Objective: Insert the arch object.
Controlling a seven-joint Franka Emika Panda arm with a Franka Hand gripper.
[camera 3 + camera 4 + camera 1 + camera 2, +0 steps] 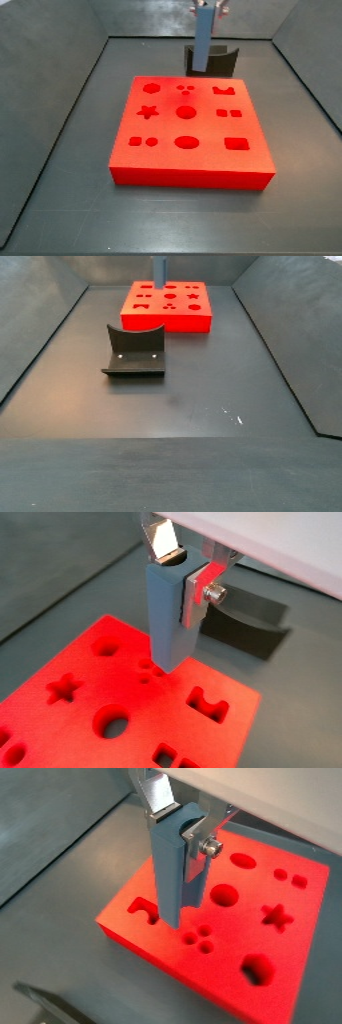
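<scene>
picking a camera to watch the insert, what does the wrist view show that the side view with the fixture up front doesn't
Only a wrist view shows the tool shut on the blue-grey arch piece, whose lower end hangs just above the red board.

Only that side view shows the whole fixture on the dark floor, well apart from the board; the tool itself is out of frame.

Both show the board's cutouts and the piece above it.

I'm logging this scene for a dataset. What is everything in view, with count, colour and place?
Arch piece: one, grey-blue, upright between the tool's fingers above the board's far edge.
Board: one, red, with shaped cutouts, on the floor.
Fixture: one, dark, on the floor apart from the board.
Floor: one, dark grey, with grey walls around it.
Tool: one, silver fingers shut on the arch piece, above the board.
</scene>
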